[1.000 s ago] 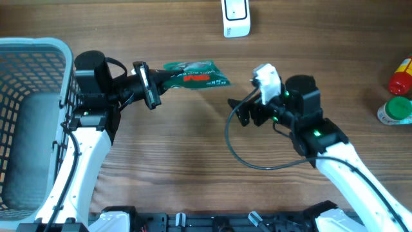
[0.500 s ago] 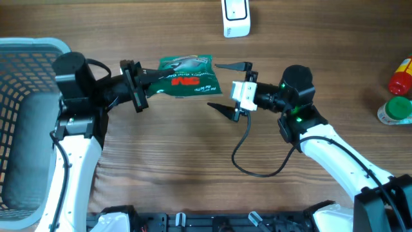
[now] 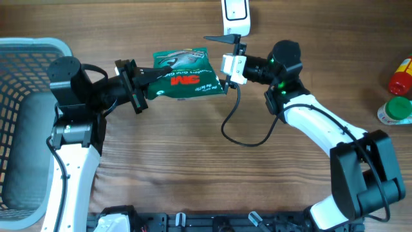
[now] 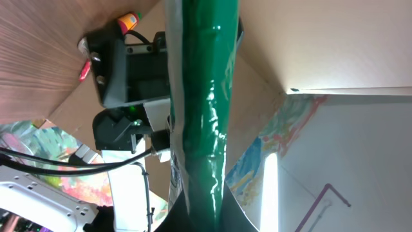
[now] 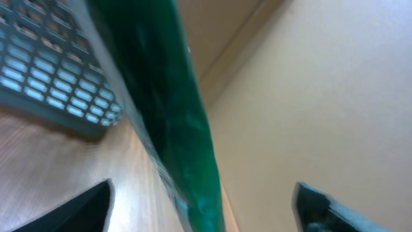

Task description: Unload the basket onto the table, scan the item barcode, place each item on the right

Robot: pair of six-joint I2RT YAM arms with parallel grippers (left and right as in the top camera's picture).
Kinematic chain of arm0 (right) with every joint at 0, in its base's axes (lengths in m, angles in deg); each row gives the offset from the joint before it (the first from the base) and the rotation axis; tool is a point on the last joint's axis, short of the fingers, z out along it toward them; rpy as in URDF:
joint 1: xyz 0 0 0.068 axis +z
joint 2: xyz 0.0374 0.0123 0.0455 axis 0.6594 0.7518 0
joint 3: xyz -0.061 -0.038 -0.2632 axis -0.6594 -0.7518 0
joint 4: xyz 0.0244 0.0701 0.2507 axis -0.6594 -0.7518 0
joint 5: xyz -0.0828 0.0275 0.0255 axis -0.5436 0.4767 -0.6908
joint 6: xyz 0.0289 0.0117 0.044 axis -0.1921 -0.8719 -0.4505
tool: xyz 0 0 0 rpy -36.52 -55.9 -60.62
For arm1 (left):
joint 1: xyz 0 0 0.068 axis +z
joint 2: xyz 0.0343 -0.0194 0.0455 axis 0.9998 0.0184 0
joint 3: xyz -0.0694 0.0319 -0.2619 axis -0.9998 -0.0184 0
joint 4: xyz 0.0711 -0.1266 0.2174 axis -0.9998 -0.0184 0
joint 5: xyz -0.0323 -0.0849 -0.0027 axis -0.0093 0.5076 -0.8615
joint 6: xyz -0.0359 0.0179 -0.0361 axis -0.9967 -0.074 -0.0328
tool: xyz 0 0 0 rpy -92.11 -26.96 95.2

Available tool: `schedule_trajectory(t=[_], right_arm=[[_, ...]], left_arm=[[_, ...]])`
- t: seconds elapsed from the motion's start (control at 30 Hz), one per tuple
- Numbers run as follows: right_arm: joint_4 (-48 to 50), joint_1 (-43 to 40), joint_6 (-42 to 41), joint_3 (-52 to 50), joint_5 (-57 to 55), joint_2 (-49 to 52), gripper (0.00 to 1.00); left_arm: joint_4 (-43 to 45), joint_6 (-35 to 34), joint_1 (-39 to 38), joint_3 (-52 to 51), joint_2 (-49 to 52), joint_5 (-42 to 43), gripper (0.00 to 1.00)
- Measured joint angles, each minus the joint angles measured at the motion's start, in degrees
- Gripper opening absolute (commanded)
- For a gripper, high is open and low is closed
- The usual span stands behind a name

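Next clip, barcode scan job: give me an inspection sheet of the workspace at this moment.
Surface: wooden table, no spills seen.
Job's things: green packet gripped at its left end; white scanner at the far edge.
Clutter: basket at left; red bottle and green-capped jar at right.
Grippers: left gripper shut on the packet; right gripper open, fingers either side of its right end.
Cables: black cable loops from the right wrist.
Surroundings: room walls in wrist views; no people seen.

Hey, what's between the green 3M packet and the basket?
The left gripper, shut on the green 3M packet's left end, fills that stretch; the overhead view shows it.
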Motion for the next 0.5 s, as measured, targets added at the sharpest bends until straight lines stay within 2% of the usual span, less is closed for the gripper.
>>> schedule_trajectory(t=[0.07, 0.23, 0.43, 0.5], right_arm=[[-0.02, 0.00, -0.44, 0.37, 3.58, 0.09, 0.68], [0.00, 0.02, 0.00, 0.37, 9.16, 0.09, 0.60], [1.51, 1.60, 1.33, 0.70, 10.05, 0.48, 0.60], [1.70, 2.86, 1.44, 3.50, 9.88, 3.04, 0.51]], left_arm=[[0.00, 0.00, 0.00, 0.00, 0.00, 0.00, 0.04], [0.00, 0.00, 0.00, 0.00, 0.00, -0.02, 0.04], [0.00, -0.02, 0.00, 0.00, 0.00, 0.00, 0.04], [0.00, 0.00, 0.00, 0.00, 0.00, -0.07, 0.04]])
